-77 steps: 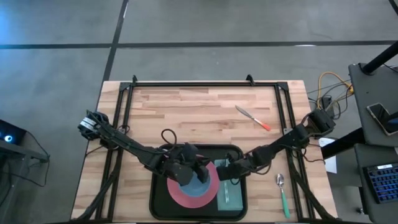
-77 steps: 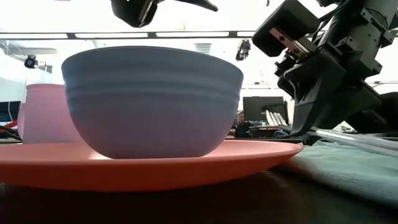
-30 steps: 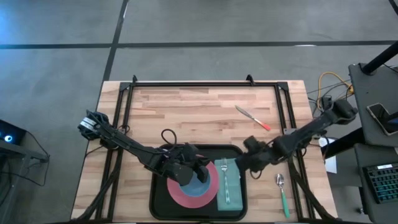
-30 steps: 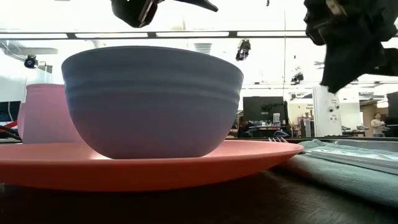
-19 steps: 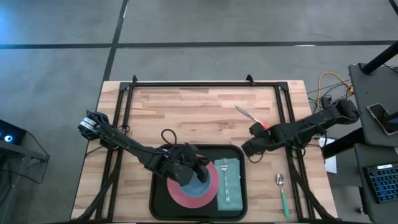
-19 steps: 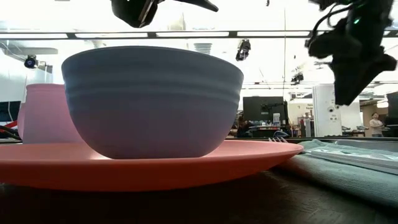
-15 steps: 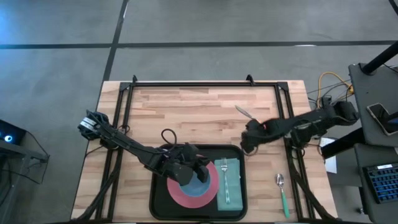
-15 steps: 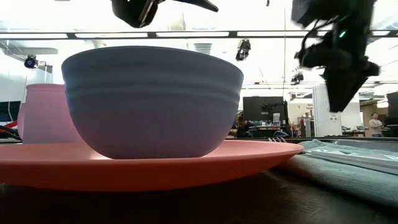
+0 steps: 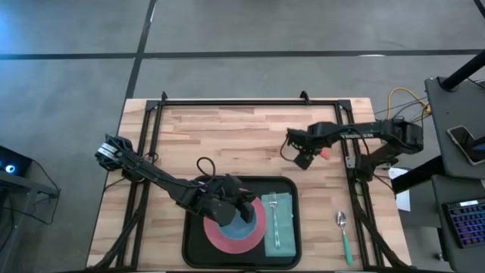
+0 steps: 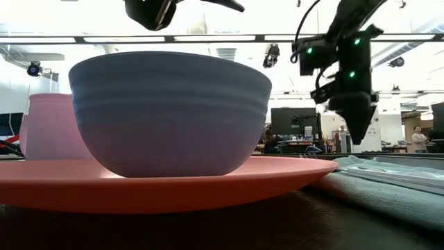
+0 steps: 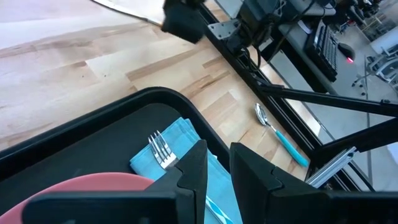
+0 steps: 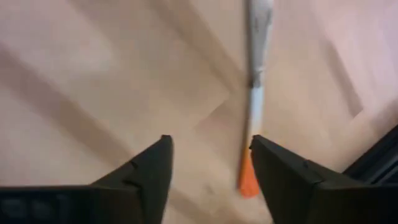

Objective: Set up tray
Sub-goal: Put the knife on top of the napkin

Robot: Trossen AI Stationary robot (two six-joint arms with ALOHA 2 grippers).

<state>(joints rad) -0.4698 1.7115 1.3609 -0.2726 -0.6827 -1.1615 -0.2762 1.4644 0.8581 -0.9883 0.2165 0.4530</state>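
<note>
The right gripper [image 9: 301, 157] hangs over the bare wood beyond the tray [image 9: 198, 250], its fingers [image 12: 144, 171] about half open with nothing between them. Under it lies a knife [image 12: 252, 115] with an orange handle; from above the gripper covers most of the knife, so only the orange tip shows. The left gripper [image 9: 241, 206] sits high over the bowl [image 9: 241, 226] on the pink plate [image 9: 220, 235], its fingers [image 11: 194, 167] a narrow gap apart and empty.

The black tray rests at the near edge of the table [image 9: 227, 133], carrying the plate, the bowl and a teal napkin [image 9: 279, 239] with a fork [image 9: 276, 224] on top. In the low view the bowl takes up the left and middle of the frame and hides most of the tray; a pink cup [image 10: 48, 128] peeks out behind it. A spoon [image 9: 345, 236] with a green handle lies on the wood to the right of the tray.

Around the table the floor is grey concrete, with a desk at the right edge. Far back in the room a person [image 10: 419, 139] stands, too small to make out.

A few seconds ago the right gripper was nearly closed over the napkin; it has since swung away to the knife and opened. The left arm has not moved.
</note>
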